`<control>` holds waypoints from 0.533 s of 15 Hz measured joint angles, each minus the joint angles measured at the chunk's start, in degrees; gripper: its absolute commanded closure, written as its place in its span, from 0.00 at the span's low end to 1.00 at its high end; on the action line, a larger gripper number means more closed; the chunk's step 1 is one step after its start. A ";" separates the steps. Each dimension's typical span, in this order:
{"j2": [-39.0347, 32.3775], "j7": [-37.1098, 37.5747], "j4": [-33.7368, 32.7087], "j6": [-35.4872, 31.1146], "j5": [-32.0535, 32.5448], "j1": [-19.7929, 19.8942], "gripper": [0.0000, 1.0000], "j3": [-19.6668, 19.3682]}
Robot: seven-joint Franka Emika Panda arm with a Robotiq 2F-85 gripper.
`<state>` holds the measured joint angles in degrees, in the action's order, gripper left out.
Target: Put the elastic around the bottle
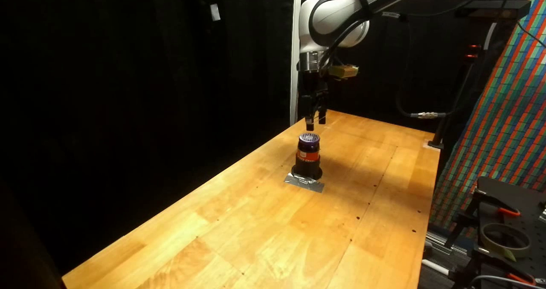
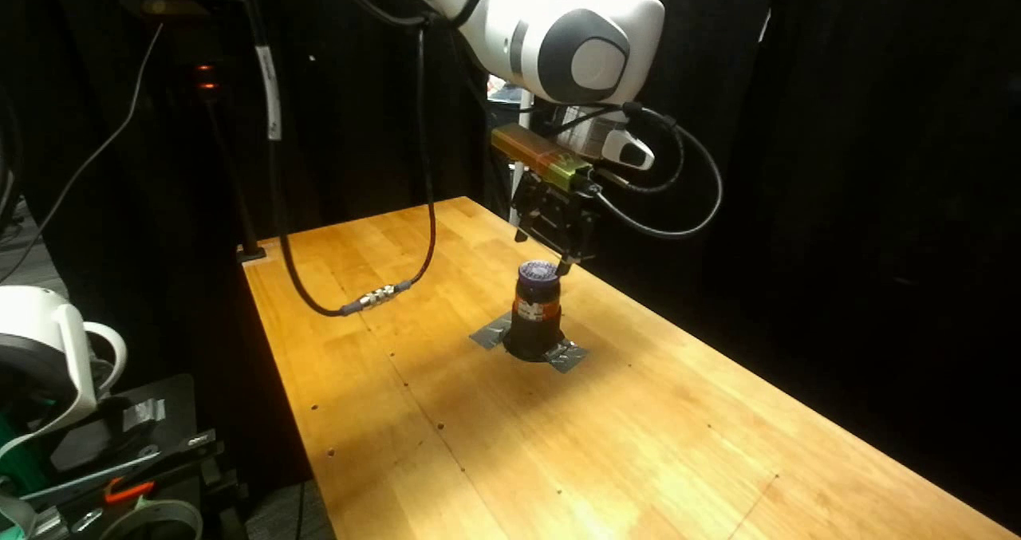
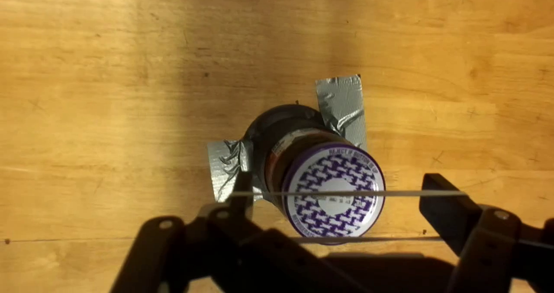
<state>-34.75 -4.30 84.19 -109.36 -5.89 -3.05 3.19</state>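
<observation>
The bottle stands upright on the table, with an orange label and a purple-and-white lid; it shows in both exterior views [image 1: 308,156] [image 2: 537,309] and the wrist view [image 3: 337,169]. Its lower part sits in a dark base taped to the table. My gripper [image 1: 316,124] is open; it also shows in an exterior view [image 2: 542,252] and the wrist view [image 3: 339,189]. The thin pale elastic [image 3: 402,193] is stretched between its two fingers. In the wrist view, its two strands cross in front of the lid, the lower near the lid's edge. The fingertips are a little above lid height.
Grey tape strips [image 1: 305,182] hold the base to the wooden table [image 1: 273,237]. A cable with a metal connector [image 2: 375,297] hangs by the arm. A side cart with a tape roll [image 1: 505,240] stands beside the table. A dark curtain [image 1: 149,88] hangs along the table's long edge.
</observation>
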 measured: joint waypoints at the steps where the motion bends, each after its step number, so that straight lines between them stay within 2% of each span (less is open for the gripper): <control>1: -1.58 -0.01 -1.81 0.07 0.00 -0.17 0.00 0.26; 8: -9.48 0.02 -10.40 1.48 0.74 -1.51 0.00 0.59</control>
<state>-44.23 -4.28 73.79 -107.87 -5.15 -4.56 3.79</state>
